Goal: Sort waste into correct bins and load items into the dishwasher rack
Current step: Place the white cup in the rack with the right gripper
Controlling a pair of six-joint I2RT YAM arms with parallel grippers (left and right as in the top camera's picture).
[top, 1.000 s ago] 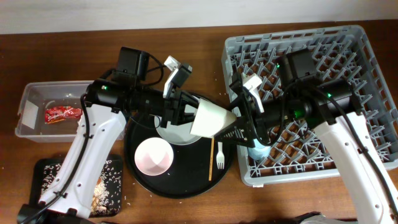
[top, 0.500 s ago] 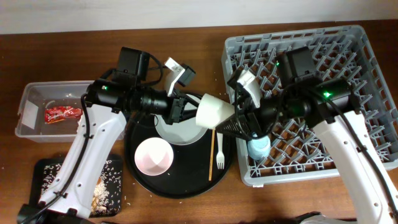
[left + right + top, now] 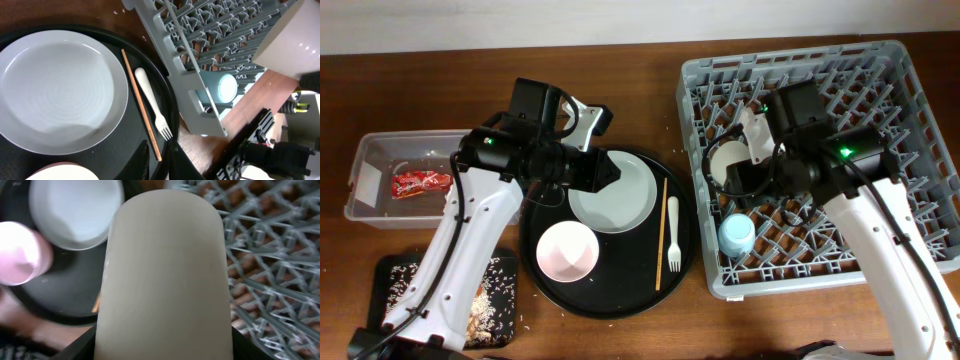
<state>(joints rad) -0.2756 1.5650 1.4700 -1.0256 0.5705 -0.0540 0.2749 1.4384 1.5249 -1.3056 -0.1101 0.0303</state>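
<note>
Jaws on the left gripper [image 3: 607,170] hang empty at the pale round plate's [image 3: 620,200] ten o'clock rim; apart or together, I cannot tell. Jaws of the right gripper [image 3: 744,168] clamp the cream cup [image 3: 728,163] over the dishwasher rack's [image 3: 880,70] nine o'clock side. It looks light, stiff and slick, best held mid-wall.

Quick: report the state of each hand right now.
Left hand: holding nothing; open or closed, I cannot tell.
Right hand: closed on the cream cup.
</note>
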